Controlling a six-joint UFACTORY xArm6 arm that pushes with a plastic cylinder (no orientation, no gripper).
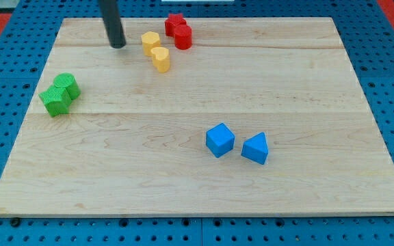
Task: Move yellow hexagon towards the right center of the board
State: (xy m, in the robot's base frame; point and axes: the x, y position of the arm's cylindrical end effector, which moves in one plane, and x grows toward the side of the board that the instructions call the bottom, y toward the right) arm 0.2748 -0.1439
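The yellow hexagon [150, 42] lies near the view's top, left of centre, on the wooden board [183, 184]. A second yellow block [161, 59], rounded in shape, touches it just below and to the right. My tip [117, 45] rests on the board a short way to the left of the yellow hexagon, with a small gap between them. The rod rises from the tip out of the view's top.
A red star-like block [175, 24] and a red round block [183, 37] sit just right of the yellow hexagon. Two green blocks [60, 94] lie at the left edge. A blue cube [219, 139] and a blue triangular block [256, 148] lie right of centre.
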